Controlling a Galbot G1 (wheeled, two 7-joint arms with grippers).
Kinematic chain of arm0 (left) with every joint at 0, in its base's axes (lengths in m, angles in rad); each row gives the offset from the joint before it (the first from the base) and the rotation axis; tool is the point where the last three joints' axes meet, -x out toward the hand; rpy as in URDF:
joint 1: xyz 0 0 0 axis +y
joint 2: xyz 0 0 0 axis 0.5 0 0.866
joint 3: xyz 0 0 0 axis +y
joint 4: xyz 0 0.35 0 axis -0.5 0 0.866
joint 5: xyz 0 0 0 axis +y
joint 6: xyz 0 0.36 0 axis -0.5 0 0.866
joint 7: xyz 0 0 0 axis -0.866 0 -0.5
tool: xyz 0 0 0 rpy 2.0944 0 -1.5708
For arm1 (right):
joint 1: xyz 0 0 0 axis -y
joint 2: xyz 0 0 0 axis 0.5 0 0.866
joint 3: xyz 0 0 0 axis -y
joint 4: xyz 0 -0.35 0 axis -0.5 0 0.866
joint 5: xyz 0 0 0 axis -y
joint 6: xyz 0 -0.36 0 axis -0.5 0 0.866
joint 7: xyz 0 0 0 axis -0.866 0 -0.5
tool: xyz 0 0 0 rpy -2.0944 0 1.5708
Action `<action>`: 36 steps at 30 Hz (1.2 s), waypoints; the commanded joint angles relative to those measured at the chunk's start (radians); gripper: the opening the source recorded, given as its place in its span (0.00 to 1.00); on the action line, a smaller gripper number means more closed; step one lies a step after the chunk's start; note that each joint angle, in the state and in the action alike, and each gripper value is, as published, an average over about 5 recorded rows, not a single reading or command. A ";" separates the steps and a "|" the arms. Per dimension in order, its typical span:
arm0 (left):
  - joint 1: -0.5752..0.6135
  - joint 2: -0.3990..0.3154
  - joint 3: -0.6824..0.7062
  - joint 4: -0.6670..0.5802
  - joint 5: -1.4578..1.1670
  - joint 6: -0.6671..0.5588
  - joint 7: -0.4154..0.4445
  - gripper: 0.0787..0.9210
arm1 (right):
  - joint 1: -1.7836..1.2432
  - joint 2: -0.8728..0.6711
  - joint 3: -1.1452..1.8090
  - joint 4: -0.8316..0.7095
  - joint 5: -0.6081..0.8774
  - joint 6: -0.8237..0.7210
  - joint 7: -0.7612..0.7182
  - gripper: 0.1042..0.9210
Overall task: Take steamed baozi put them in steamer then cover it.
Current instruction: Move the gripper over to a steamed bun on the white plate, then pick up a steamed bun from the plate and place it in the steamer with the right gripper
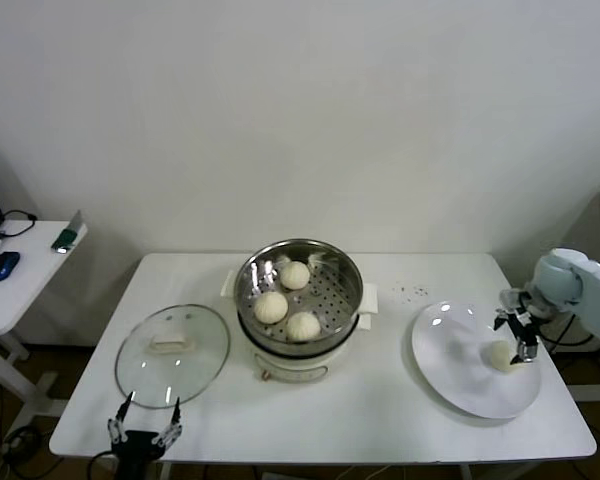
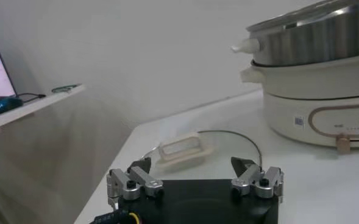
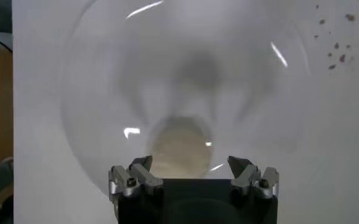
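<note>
Three steamed baozi lie on the perforated tray of the steel steamer at the table's middle. One more baozi rests on the white plate at the right. My right gripper hovers open just over it, the bun lying between and below the spread fingers. The glass cover lies flat on the table left of the steamer. My left gripper stands open at the table's front edge, just before the cover, holding nothing.
A side desk with a mouse and a small device stands at the far left. Dark crumbs dot the table behind the plate. The steamer's white base rises close to the right of the left gripper.
</note>
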 commanded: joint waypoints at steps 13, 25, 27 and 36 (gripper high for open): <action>0.006 -0.017 0.011 -0.011 0.017 0.000 -0.002 0.88 | -0.131 0.021 0.127 -0.063 -0.063 0.005 0.004 0.88; 0.005 -0.017 0.010 -0.015 0.019 0.002 -0.002 0.88 | -0.107 0.018 0.122 -0.061 -0.001 -0.006 0.006 0.74; 0.007 -0.018 0.011 -0.015 0.019 0.001 -0.002 0.88 | -0.087 0.016 0.108 -0.050 0.041 -0.020 0.008 0.74; 0.016 -0.021 0.016 -0.016 0.019 -0.007 -0.003 0.88 | 0.274 0.068 -0.167 -0.024 0.291 -0.073 0.020 0.72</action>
